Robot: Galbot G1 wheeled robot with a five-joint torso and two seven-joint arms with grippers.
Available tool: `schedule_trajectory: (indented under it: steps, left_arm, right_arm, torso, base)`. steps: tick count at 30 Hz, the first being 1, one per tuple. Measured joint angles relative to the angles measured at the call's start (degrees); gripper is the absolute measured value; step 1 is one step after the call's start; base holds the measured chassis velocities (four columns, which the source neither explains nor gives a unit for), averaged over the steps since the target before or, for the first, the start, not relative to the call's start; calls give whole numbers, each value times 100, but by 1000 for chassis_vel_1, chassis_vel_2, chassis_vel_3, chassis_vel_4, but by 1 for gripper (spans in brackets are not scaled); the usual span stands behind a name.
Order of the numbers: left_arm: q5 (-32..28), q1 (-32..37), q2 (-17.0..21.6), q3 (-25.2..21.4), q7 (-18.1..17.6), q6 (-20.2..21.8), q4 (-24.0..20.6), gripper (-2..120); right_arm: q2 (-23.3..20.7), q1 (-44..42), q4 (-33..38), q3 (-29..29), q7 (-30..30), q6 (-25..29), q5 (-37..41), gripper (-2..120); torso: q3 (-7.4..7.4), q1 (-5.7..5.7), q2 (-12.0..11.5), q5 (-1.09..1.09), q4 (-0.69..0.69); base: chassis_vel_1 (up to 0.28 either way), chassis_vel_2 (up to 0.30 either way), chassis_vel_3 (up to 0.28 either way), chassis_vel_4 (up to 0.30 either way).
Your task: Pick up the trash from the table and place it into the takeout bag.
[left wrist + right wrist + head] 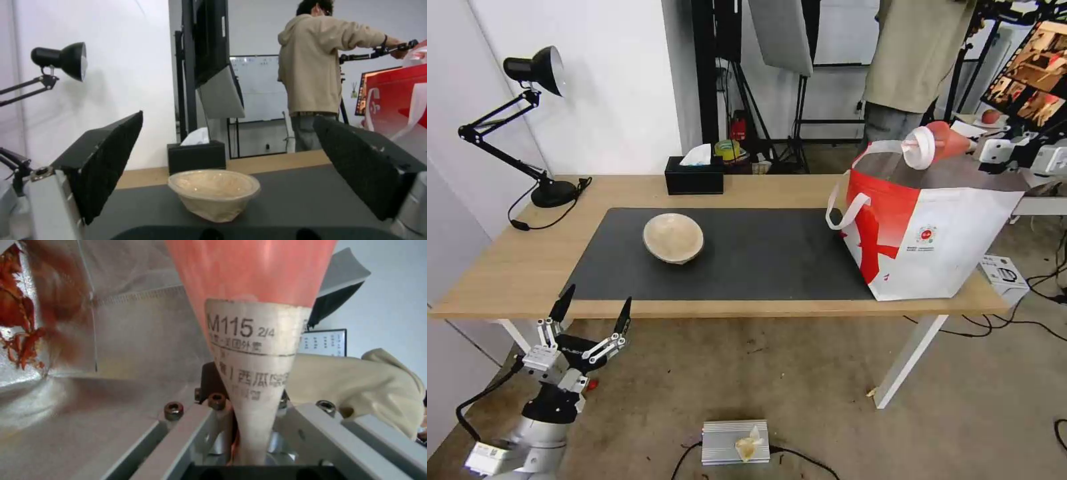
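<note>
Right gripper point(970, 148) at 2 o'clock clenched red cup point(944, 141); cup lay sideways over open mouth of takeout bag point(934, 240), white lid toward 9 o'clock. Bag stood on table point(494, 267) at 3 o'clock end. Beige bowl point(673, 237) rested on dark mat point(760, 257), centre-left. Left gripper point(594, 310) hung at 7 o'clock in front of table edge, fingers spread, nothing held. Tissue box point(694, 177) sat at 12 o'clock edge.

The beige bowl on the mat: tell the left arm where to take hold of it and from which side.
Grip the beige bowl by its rim, coming from above. It sits upright and open on the mat, its wall flares to a thin lip, and nothing crowds it. The left tool is open, above table height, off the table's front edge; one finger inside, one outside should suit.
</note>
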Motion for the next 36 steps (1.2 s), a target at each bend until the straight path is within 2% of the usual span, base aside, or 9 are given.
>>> schedule_trajectory:
  steps: [13,16,17,25,27,29,31,33,36]
  left_arm:
    - [-7,-5,-12,-16,5,-29,43,100]
    - [-8,-16,-18,-12,5,-29,46,100]
    - [-8,-16,-18,-12,5,-29,46,100]
    - [-8,13,-28,-10,6,-41,49,100]
    - [-8,21,-28,-13,6,-43,49,100]
    - [-8,23,-28,-13,7,-43,49,100]
    - [-8,26,-29,-13,8,-44,48,100]
    - [-8,27,-29,-13,8,-44,48,100]
    - [-8,34,-29,-13,11,-44,44,100]
  right_arm:
    - [145,68,-174,-78,36,39,-122,3]
    - [150,77,-185,-82,73,48,-128,16]
    - [150,77,-185,-82,73,48,-128,16]
    - [118,24,-166,-85,135,51,-135,42]
    - [111,-1,-163,-68,142,51,-137,54]
    - [108,-12,-162,-62,142,52,-139,57]
    - [103,-35,-166,-46,142,60,-154,69]
    - [100,-41,-167,-44,142,64,-161,72]
    - [86,-50,-175,-26,141,78,-177,88]
  torso:
    - [0,0,0,0,0]
    - [0,0,0,0,0]
    - [0,0,0,0,0]
    - [0,0,0,0,0]
    - [0,0,0,0,0]
    - [0,0,0,0,0]
    - [0,0,0,0,0]
    - [0,0,0,0,0]
    - [0,0,0,0,0]
  base:
    - [0,0,0,0]
    - [0,0,0,0]
    - [0,0,0,0]
    - [0,0,0,0]
    - [0,0,0,0]
    - [0,0,0,0]
    - [0,0,0,0]
    - [0,0,0,0]
    - [0,0,0,0]
